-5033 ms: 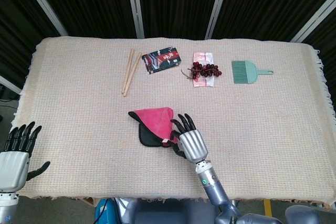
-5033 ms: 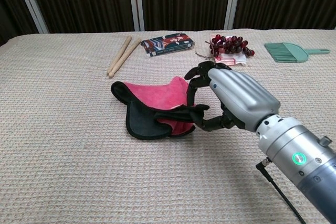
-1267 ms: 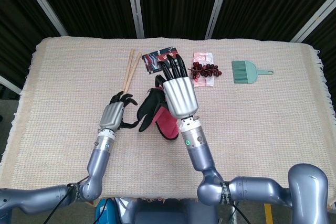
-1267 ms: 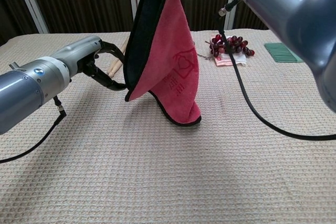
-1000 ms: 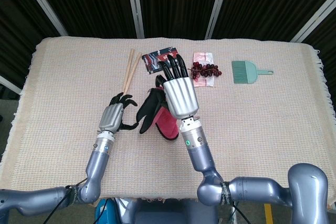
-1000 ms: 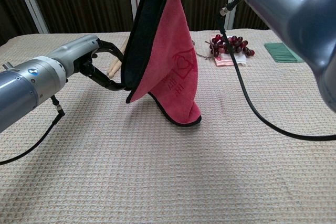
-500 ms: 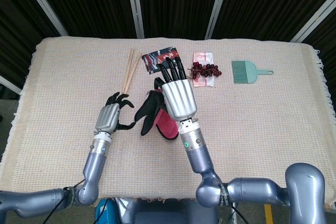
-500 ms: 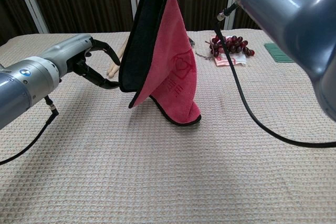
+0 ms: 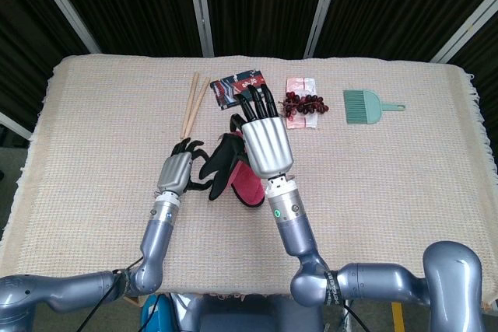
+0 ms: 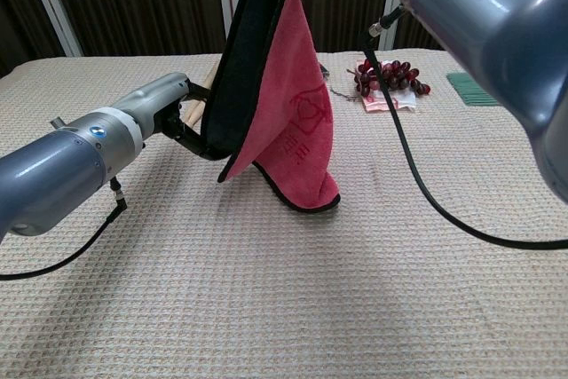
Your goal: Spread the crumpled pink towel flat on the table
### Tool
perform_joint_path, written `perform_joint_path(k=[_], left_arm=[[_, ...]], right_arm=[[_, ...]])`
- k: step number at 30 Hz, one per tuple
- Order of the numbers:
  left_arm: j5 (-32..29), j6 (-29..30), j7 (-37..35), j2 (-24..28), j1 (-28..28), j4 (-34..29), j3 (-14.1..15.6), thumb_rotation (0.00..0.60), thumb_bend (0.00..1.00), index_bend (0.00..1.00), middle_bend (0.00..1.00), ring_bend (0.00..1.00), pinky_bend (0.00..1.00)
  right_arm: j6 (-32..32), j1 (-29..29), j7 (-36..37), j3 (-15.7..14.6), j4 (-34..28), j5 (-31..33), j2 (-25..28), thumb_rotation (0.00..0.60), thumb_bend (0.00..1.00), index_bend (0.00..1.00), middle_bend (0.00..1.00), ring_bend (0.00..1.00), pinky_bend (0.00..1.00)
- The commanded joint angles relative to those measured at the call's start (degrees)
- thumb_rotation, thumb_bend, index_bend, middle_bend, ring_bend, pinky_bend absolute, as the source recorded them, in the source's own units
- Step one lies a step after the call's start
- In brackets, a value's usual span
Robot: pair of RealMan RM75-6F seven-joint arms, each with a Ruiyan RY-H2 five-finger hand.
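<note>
Bare table cloth [image 9: 101, 130] lies open to the left of the left hand [image 9: 177, 170] and across the near edge. The right hand [image 9: 263, 141] holds the pink towel [image 10: 288, 122] hanging, its lower end touching the table; the left hand is at the towel's dark edge. Behind the towel stand obstacles in a row: chopsticks [image 9: 191, 104], a printed packet [image 9: 239, 88], grapes [image 9: 304, 103] on a wrapper and a green brush [image 9: 366, 106], well apart to the right.
</note>
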Motion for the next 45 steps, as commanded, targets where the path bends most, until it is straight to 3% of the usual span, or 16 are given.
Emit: perform_joint_path(k=[1, 9, 24, 31, 45], left_arm=[[0.40, 0.36, -0.58, -0.38, -0.04, 0.60, -0.04, 0.600, 0.26, 0.45, 0.16, 0.00, 0.06], [0.52, 1.65, -0.34, -0.78, -0.40, 1.85, -0.92, 0.600, 0.31, 0.60, 0.19, 0.00, 0.06], [-0.96, -0.43, -0.09, -2.56, -1.82, 5.26, -1.15, 0.600, 0.36, 0.64, 0.21, 0.00, 0.06], [0.69, -0.07, -1.34, -2.68, -1.82, 5.48, -1.12, 0.600, 0.46, 0.68, 0.22, 0.00, 0.07], [2.92, 1.26, -1.89, 1.25, -1.17, 2.09, -2.48, 0.600, 0.51, 0.69, 0.22, 0.00, 0.07]], right_arm=[[0.01, -0.08, 0.05, -0.07, 0.00, 0.09, 0.17, 0.600, 0.53, 0.61, 0.24, 0.08, 0.00], [0.10, -0.25, 0.38, -0.21, -0.52, 0.40, 0.58, 0.600, 0.53, 0.61, 0.24, 0.09, 0.00], [0.56, -0.49, 0.65, -0.28, -1.50, 1.05, 1.09, 0.600, 0.53, 0.61, 0.24, 0.08, 0.00], [0.60, -0.61, 0.99, -0.44, -1.89, 1.35, 1.20, 0.600, 0.53, 0.61, 0.24, 0.08, 0.00], [1.42, -1.73, 1.59, -0.98, -3.08, 1.34, 2.33, 0.600, 0.53, 0.61, 0.24, 0.09, 0.00]])
